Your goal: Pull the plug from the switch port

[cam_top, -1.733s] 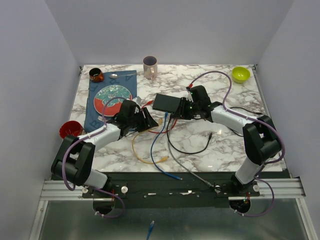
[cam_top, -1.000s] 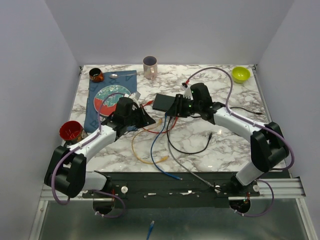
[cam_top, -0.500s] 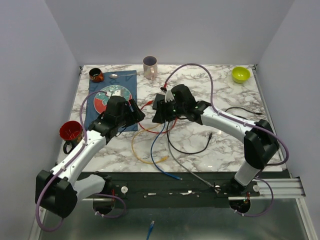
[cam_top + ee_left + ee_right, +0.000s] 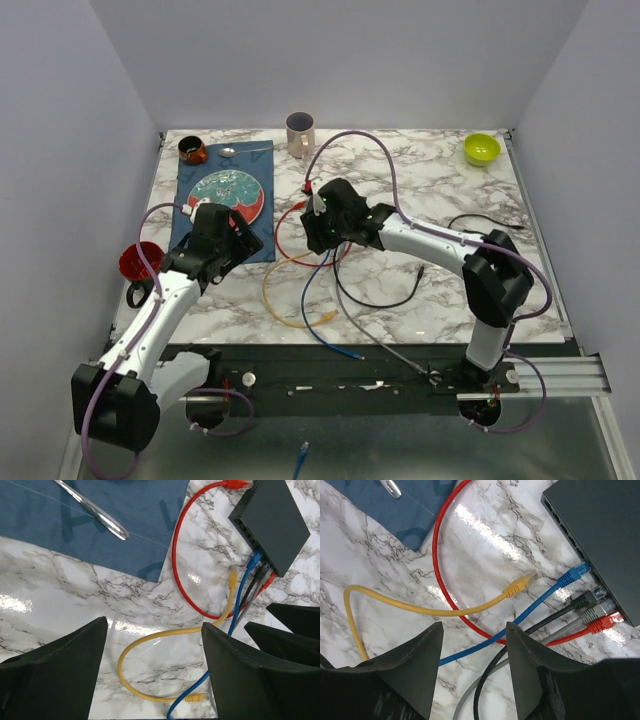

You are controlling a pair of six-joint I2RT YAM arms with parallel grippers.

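Note:
The switch (image 4: 272,522) is a flat black box lying on the marble, and in the top view my right wrist hides most of it. Blue (image 4: 575,572), black (image 4: 587,599), grey (image 4: 597,611) and red (image 4: 607,622) plugs sit in its ports. A yellow plug (image 4: 520,585) lies loose on the table, a short way from the ports. My left gripper (image 4: 154,630) is open and empty above the yellow cable's loop (image 4: 150,645), left of the switch. My right gripper (image 4: 475,627) is open above the crossing cables, holding nothing.
A blue cloth (image 4: 75,525) with a spoon (image 4: 95,512) lies beyond the cables. A patterned plate (image 4: 228,192), a mug (image 4: 299,132), a brown cup (image 4: 192,150), a red cup (image 4: 140,260) and a green bowl (image 4: 481,149) stand around the table. A red cable (image 4: 175,565) loops left of the switch.
My left gripper has opened and drawn back to the left, away from the switch. My right arm has swung left over the switch and its jaws have spread wider.

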